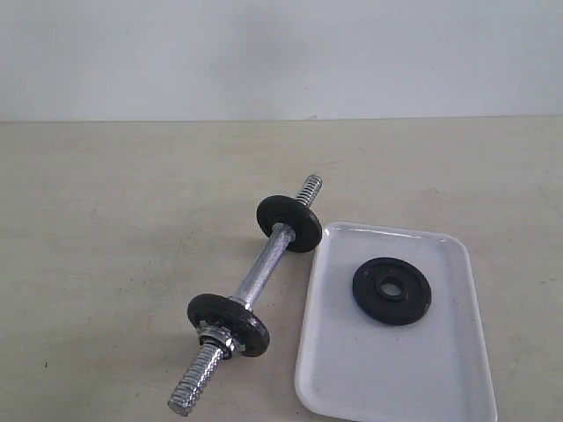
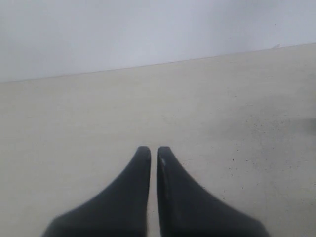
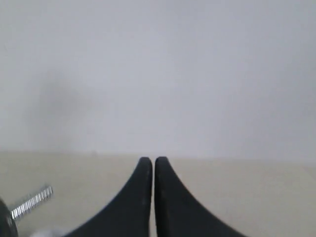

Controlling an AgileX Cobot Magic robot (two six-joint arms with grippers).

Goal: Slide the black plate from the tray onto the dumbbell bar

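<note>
Black plate (image 1: 392, 291) lies flat on the white tray (image 1: 396, 387), nearer its 12 o'clock edge. The bar (image 1: 264, 268) lies at the tray's 9 o'clock, running from 7 to 1 o'clock and carrying two discs. The left gripper (image 2: 150, 150) and right gripper (image 3: 149, 160) are pressed together, empty. Likely best: the right gripper parts, pinches the plate's rim, then lines its hole up with the bar's bare 1 o'clock end.

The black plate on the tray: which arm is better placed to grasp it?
Probably the right: the black plate lies on the tray at the right of the exterior view, that arm's side.
</note>
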